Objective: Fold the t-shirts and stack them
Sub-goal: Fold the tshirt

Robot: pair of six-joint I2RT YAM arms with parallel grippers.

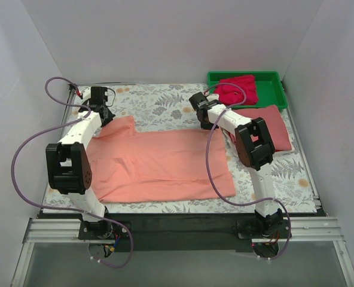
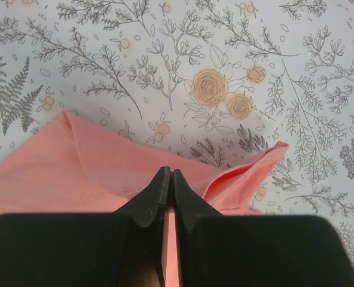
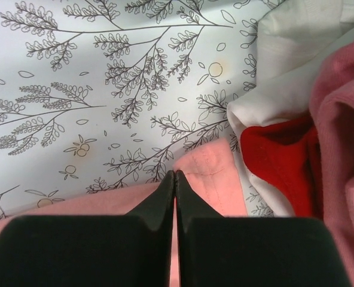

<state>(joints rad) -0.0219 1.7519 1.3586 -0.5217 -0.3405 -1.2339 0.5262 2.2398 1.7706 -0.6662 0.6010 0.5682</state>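
- Widest first: the floral worktop (image 1: 159, 98) carries everything, and the salmon-pink t-shirt (image 1: 165, 161) lies spread across its middle, between the two arms.
- The step in hand, as I read it, is the first fold of that shirt. Each arm reaches to one of its far corners.
- To do it well, I'd raise both corners together, only high enough to clear the cloth. Then carry them toward the near hem at one pace (uneven travel would skew the crease) and lay the edge down square before letting go.
- One hazard: the right corner sits close to the neighbouring shirt, so a wide swing could drag that along.
- Over to the green tray (image 1: 271, 89) at the far right corner. It holds one magenta t-shirt (image 1: 237, 89), bunched rather than folded, and I see nothing else inside.
- Just in front of the tray, right of the salmon shirt, the dusty rose t-shirt (image 1: 272, 122) lies folded flat.
- The right wrist view shows red cloth (image 3: 272, 155) tucked under its edge, with a white layer I cannot identify.
- The left claw (image 2: 169, 179) is clenched on the salmon shirt. A sliver of pink shows between its fingers, and the cloth rises in a ridge on either side.
- The right claw (image 3: 174, 178) is pinched tight at the salmon shirt's stitched edge with pink showing in the slit, so it looks to be gripping that corner.
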